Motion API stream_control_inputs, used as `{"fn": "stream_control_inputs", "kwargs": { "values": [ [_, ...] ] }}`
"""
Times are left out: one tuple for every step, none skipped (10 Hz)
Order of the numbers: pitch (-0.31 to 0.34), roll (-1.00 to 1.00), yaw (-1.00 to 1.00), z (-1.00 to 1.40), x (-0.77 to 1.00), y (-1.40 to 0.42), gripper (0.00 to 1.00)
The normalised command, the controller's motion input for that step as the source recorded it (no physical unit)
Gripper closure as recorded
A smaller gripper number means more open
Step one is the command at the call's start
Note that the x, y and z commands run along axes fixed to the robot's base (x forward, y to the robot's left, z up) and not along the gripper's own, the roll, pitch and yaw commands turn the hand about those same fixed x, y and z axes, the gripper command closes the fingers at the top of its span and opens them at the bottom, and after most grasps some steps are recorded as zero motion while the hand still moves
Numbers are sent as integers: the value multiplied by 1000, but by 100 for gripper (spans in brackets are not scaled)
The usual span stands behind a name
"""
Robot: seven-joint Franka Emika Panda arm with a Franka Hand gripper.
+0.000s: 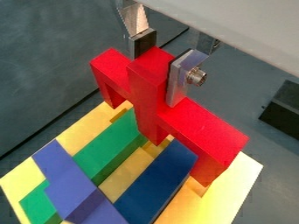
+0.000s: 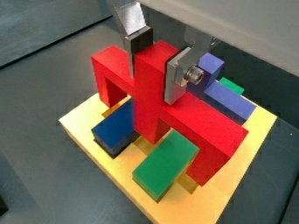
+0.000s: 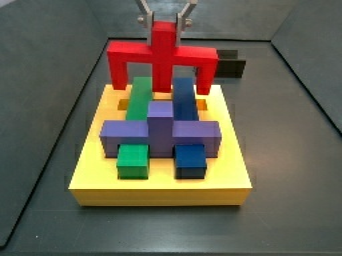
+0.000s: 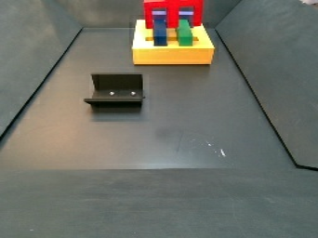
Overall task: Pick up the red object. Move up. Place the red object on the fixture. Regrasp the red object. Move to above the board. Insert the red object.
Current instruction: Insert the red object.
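My gripper point(image 1: 162, 63) is shut on the red object point(image 1: 152, 96), its silver fingers point(image 1: 187, 74) clamped on either side of the upright middle bar. The piece is a bar with three prongs pointing down. It stands over the far end of the yellow board point(image 3: 160, 185), and its middle prong reaches down between the green block point(image 1: 105, 149) and the blue block point(image 1: 158, 179). I cannot tell whether it is seated. Only one side view shows the gripper point(image 3: 164, 22) holding the red object point(image 3: 163, 55) at the board point(image 4: 174, 54). The black fixture point(image 4: 115, 90) stands apart and holds nothing.
A purple cross-shaped block point(image 3: 160, 130) sits in the middle of the board, with a green block point(image 3: 134, 160) and a blue block point(image 3: 190, 158) running front to back beneath it. The fixture also shows just behind the board point(image 3: 234, 66). The grey floor is bounded by dark walls.
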Motion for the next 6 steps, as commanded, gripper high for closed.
{"fn": "stream_control_inputs", "kwargs": {
  "values": [
    [-23,0,-40,-37,83,80,100],
    [-39,6,-40,-223,131,0,100],
    [-37,0,-57,-289,197,0,100],
    [-103,-70,-94,-354,26,69,100],
    [-73,-33,-60,-309,0,126,100],
    [-79,-10,-23,-254,-80,137,100]
  ]
}}
